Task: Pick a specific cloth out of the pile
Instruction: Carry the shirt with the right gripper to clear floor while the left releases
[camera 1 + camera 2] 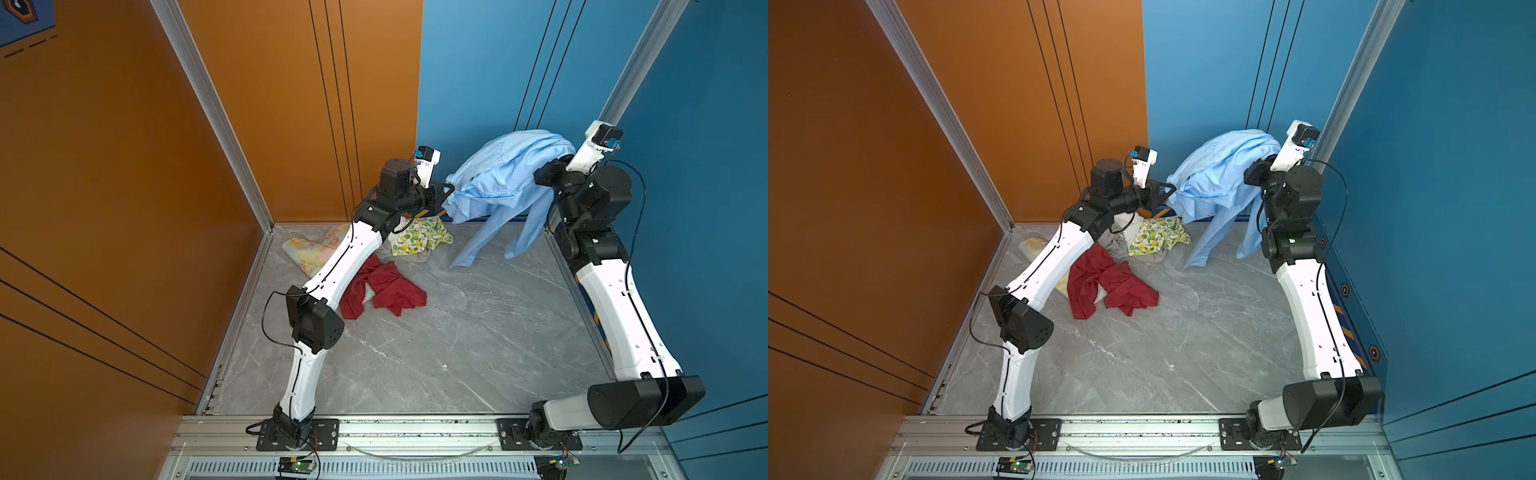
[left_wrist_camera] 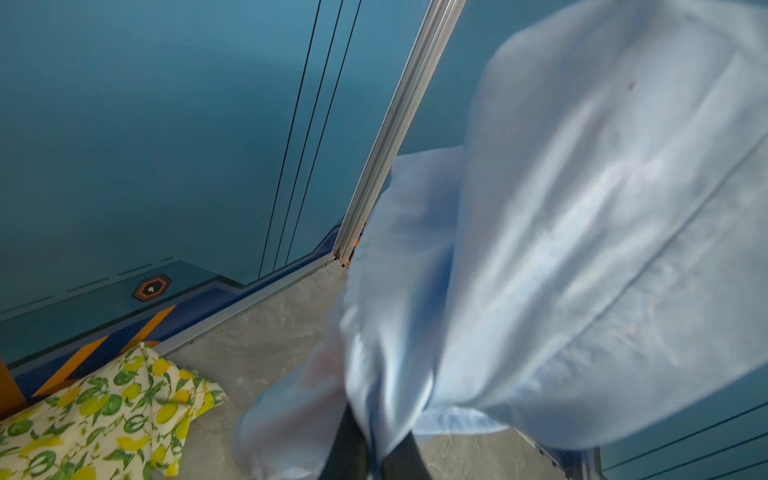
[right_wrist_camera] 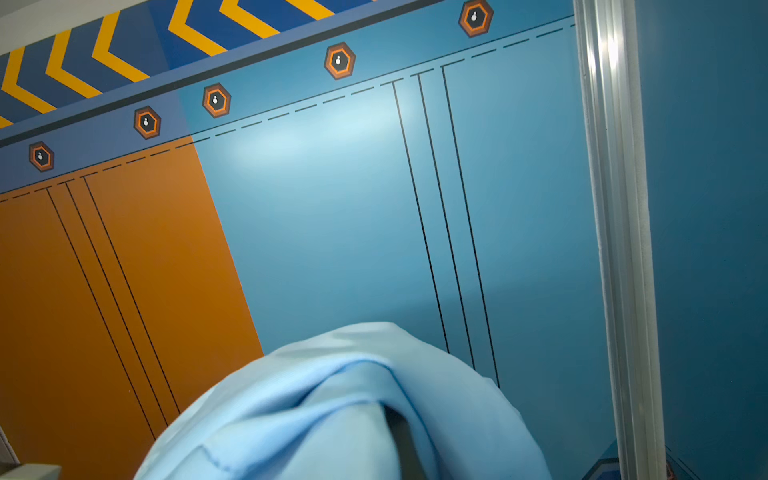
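The cloth (image 1: 507, 174) (image 1: 1219, 174), a large light sky-blue shirt-like garment, hangs in the air at the back of the table, stretched between both grippers. My left gripper (image 1: 448, 192) (image 1: 1170, 189) (image 2: 376, 453) is shut on its left edge, and the fabric (image 2: 582, 249) is pinched between the dark fingers. The cloth (image 3: 332, 415) drapes over my right gripper and hides most of it. One dark finger (image 3: 401, 444) shows under a fold. The sleeves dangle to the tabletop. The pile (image 1: 419, 239) (image 1: 1156, 237) lies below my left arm.
In the pile are a lemon-print cloth (image 2: 104, 415), a grey garment (image 1: 386, 249), a dark red cloth (image 1: 386, 291) and a pastel floral cloth (image 1: 309, 249). Orange and blue walls with aluminium posts close in the grey marble table (image 1: 457, 353). The arm bases stand on a front rail (image 1: 415, 432).
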`<state>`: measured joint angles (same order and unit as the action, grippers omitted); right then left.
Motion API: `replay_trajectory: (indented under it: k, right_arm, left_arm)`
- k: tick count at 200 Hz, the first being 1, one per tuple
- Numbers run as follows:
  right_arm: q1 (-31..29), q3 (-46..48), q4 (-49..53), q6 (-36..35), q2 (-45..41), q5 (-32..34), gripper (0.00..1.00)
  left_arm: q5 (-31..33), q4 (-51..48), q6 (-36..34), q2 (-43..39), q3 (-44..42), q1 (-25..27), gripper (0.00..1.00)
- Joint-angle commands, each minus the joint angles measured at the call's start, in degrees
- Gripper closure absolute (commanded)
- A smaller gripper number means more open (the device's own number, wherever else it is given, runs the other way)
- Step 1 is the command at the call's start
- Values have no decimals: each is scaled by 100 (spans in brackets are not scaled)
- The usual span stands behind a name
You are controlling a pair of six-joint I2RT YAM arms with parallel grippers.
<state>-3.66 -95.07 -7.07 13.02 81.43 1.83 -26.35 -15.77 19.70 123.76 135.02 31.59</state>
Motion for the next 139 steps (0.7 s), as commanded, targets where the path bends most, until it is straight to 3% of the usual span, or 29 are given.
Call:
replay_trajectory:
  k: [1, 55, 88, 139]
  right_arm:
    - [101, -99, 271, -161, -222, 114, 100]
    - [101, 692, 880, -138, -1165, 563, 100]
    - [85, 1115, 1552, 104, -1712, 952, 100]
    - [69, 2524, 2217, 465, -2531, 1269, 100]
  left_arm:
    - [-173, -49, -182, -131, -361, 61, 85]
    - [-201, -36, -415, -206, -1074, 667, 81]
    - [-326, 173, -359, -268, -1507, 988, 73]
    - [-354, 364, -459, -345, -2236, 1393, 70]
